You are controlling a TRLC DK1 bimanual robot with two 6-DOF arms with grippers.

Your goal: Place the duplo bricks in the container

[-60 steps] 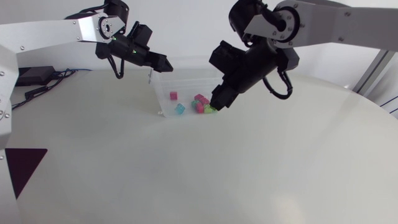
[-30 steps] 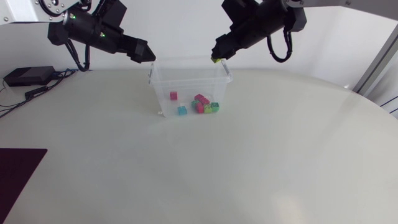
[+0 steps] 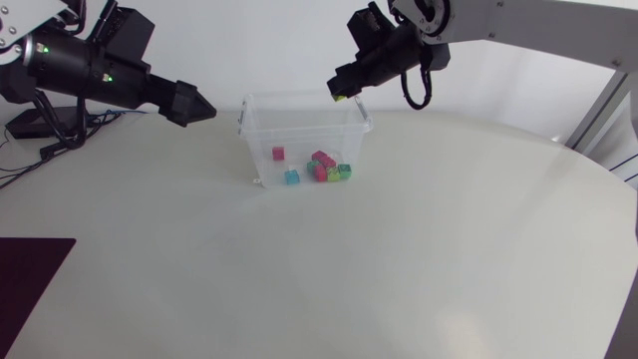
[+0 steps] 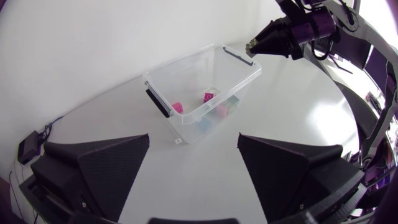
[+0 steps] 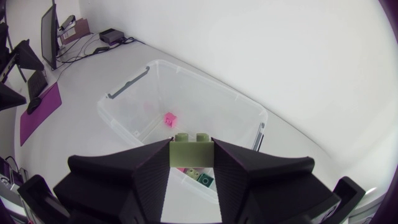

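Overhead, right gripper (image 3: 340, 91) pinches a green brick (image 5: 191, 148) above the container (image 3: 299, 135); left gripper (image 3: 199, 104) gapes.

White table (image 3: 399, 269); purple mat (image 3: 30, 274), small black box (image 5: 112, 35) near edge.

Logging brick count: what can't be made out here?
- Head view: coloured duplo bricks in the clear plastic container too small, clustered to count.
- Right wrist view: right tool and its olive-green duplo brick cover most of them.
- Left wrist view: container wall blurs several.
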